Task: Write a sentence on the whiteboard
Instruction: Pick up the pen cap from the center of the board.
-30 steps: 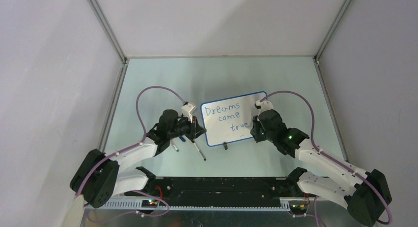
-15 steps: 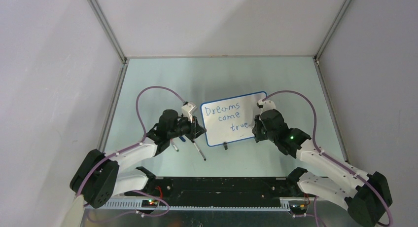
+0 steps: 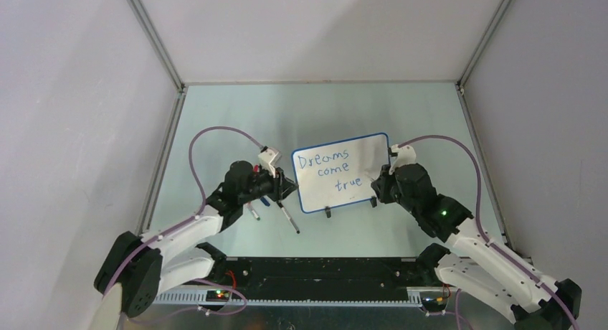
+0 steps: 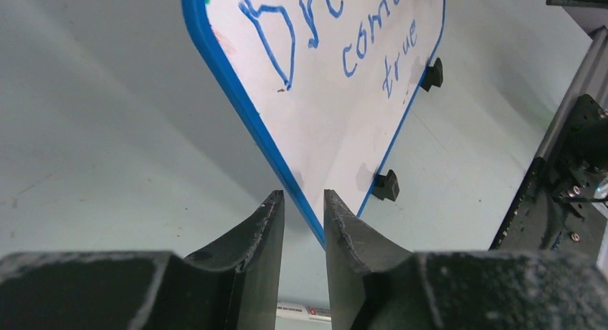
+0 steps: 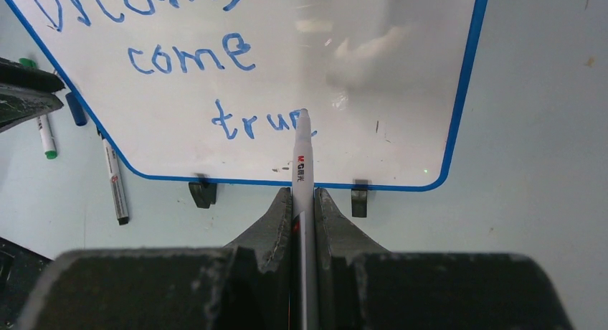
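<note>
We see the small glossy blue-rimmed whiteboard (image 3: 366, 152) mid-way across the pale-green table (image 3: 236, 115), bearing the blue handwritten sentence (image 3: 328, 170). Our left gripper (image 4: 302, 197) straddles its near left corner, jaws loosened. Our right gripper (image 5: 302, 195) clenches a slim white marker (image 5: 301, 147) over the near edge. Open tabletop lies beyond the far edge.

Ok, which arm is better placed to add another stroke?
Right, likely: the right gripper is shut on the marker, tip near the sentence's end; the left gripper straddles the whiteboard's corner.
</note>
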Controlling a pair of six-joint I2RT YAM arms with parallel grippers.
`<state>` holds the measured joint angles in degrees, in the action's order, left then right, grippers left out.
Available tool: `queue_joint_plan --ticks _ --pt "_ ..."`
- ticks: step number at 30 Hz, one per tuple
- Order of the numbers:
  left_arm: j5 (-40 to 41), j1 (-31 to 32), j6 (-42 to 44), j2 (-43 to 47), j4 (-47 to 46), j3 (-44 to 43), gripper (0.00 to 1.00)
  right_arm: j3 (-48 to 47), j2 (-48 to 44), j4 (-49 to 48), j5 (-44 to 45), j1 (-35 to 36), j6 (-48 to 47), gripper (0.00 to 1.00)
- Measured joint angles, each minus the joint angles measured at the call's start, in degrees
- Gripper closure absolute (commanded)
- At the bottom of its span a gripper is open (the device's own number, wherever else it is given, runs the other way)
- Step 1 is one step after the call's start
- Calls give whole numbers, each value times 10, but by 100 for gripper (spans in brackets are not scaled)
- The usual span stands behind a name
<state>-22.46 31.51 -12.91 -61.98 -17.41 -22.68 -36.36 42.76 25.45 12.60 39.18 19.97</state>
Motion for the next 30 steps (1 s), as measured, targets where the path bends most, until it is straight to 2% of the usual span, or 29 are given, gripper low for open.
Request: queue_joint_plan --ticks 2,4,5,6,7,9,15,18,20,22,24,30 --pt "14 0 1 20 1 6 65 5 -12 -2 0 0 1 100" --pt "34 1 1 45 6 14 55 12 -24 -2 -1 0 2 100" --pt "46 1 1 56 10 18 36 17 -31 -2 -2 0 4 100" --pt "59 1 1 65 14 21 29 20 -38 -2 -3 0 5 100" --pt "77 2 0 78 19 26 17 24 -46 -2 -4 0 7 100" --pt "112 2 -6 101 23 34 4 29 -67 1 -5 0 10 100" --pt "232 1 -87 213 9 98 1 30 -114 0 -4 0 14 100" --pt "285 1 -155 281 4 150 8 30 -124 2 -4 0 19 100" --pt "313 1 -189 306 35 153 6 30 -128 5 -5 0 23 100" --pt "334 1 -221 311 71 139 6 30 -132 7 -5 0 25 100" --pt "353 2 -262 297 120 107 11 30 -139 8 -5 0 26 100" --pt "415 2 -400 195 301 -19 20 30 -147 8 -5 0 27 100"
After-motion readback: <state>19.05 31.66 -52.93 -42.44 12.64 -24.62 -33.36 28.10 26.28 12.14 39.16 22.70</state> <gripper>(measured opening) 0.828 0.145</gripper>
